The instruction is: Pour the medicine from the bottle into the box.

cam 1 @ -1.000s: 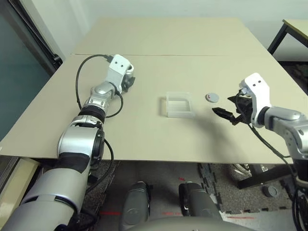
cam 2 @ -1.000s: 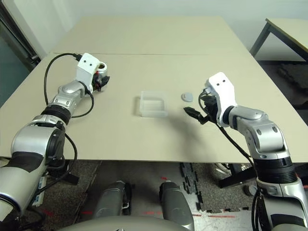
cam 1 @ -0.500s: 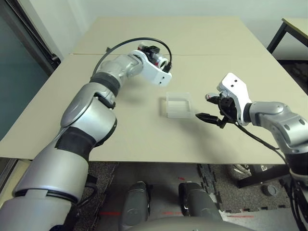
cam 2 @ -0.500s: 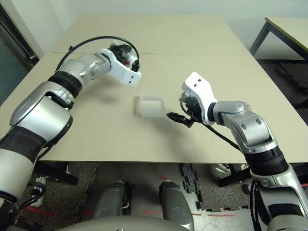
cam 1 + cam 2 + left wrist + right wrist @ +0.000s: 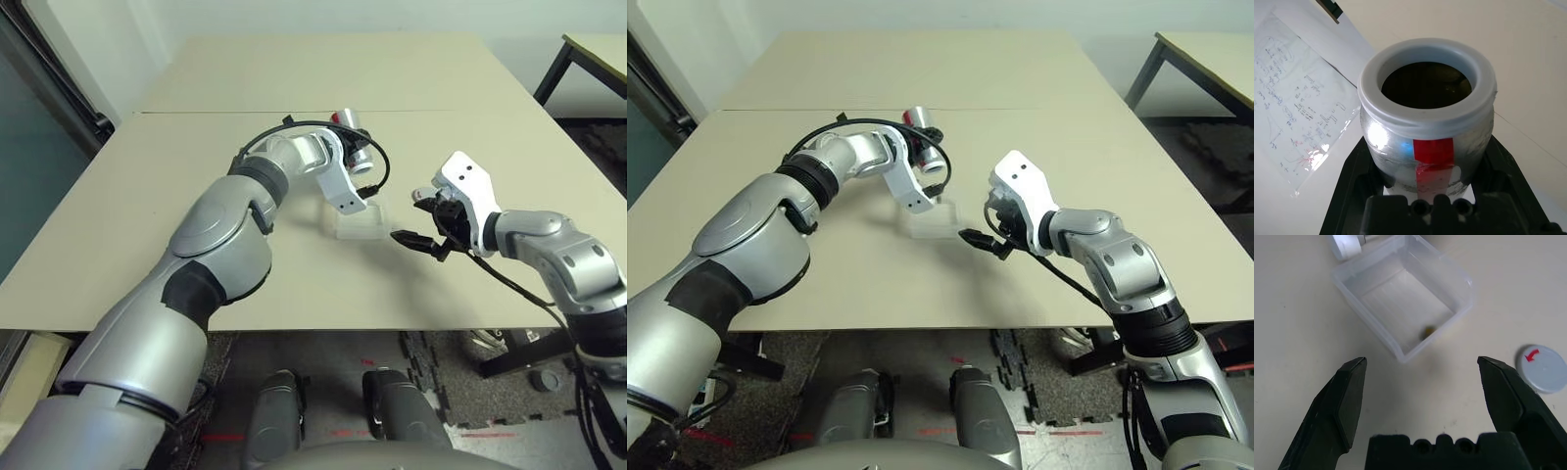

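The left claw [image 5: 1425, 205] is clamped round the belly of the small, uncapped silver-grey bottle with red label [image 5: 1426, 129], light but slick-walled, tipped above the flimsy clear plastic box [image 5: 1403, 301] on the bench [image 5: 294, 69]; right claw [image 5: 1425, 401] gapes beside it.

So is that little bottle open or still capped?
Open: the bottle shows a bare mouth, and its cap lies on the table.

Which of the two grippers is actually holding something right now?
The left gripper: it is shut on the uncapped bottle, held above the box. The right gripper stands open with nothing between its fingers, near the box.
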